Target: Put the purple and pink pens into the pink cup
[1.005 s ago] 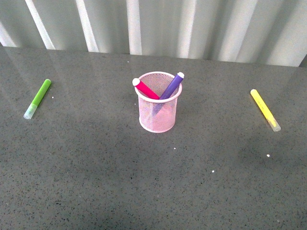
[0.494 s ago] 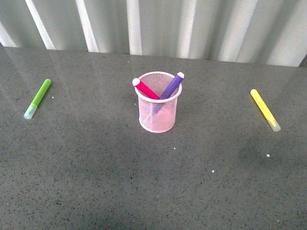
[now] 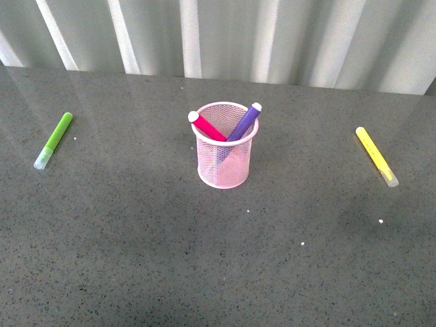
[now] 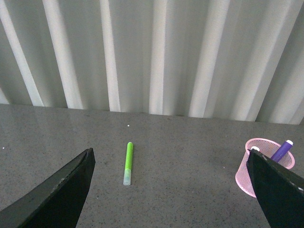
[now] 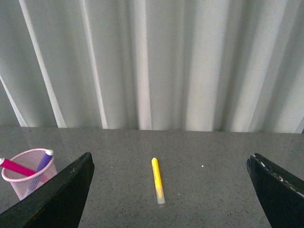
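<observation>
Jaws spread empty; pink cup (image 3: 224, 158) holds purple pen (image 3: 244, 122) and pink pen (image 3: 206, 127).

Before us, our pink cup (image 3: 224, 158) upright mid-table — purple pen (image 3: 244, 122) and pink pen (image 3: 206, 127) inside, crossed, leaning on its rim.

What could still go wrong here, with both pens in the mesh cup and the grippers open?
The purple marker and the magenta-pink marker lean on opposite sides of the light-pink wire-mesh cup, ends past its rim; a bump might tip it. The open left gripper and right gripper face the lime-green marker and yellow marker, which don't belong.
</observation>
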Motion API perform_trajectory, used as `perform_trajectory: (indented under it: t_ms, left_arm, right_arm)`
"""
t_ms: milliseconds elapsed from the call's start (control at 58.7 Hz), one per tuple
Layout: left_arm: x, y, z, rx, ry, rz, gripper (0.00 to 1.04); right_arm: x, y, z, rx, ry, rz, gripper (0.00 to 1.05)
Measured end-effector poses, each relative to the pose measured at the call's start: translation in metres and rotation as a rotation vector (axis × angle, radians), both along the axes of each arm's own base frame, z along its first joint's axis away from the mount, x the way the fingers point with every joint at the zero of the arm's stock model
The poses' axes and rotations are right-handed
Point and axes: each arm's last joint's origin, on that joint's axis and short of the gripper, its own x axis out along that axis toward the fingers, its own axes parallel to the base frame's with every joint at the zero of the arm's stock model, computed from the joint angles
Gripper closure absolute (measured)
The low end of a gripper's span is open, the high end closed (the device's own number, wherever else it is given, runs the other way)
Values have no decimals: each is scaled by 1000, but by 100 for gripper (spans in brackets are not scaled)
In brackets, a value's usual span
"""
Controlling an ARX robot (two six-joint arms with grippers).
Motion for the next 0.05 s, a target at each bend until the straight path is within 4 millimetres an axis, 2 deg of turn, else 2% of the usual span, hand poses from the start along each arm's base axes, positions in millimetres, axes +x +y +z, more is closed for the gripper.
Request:
perform_trajectory:
  t_ms: [51]
  left_arm:
    - [0,0,0,0,0,0,7]
  right_arm:
    - [0,0,0,0,0,0,7]
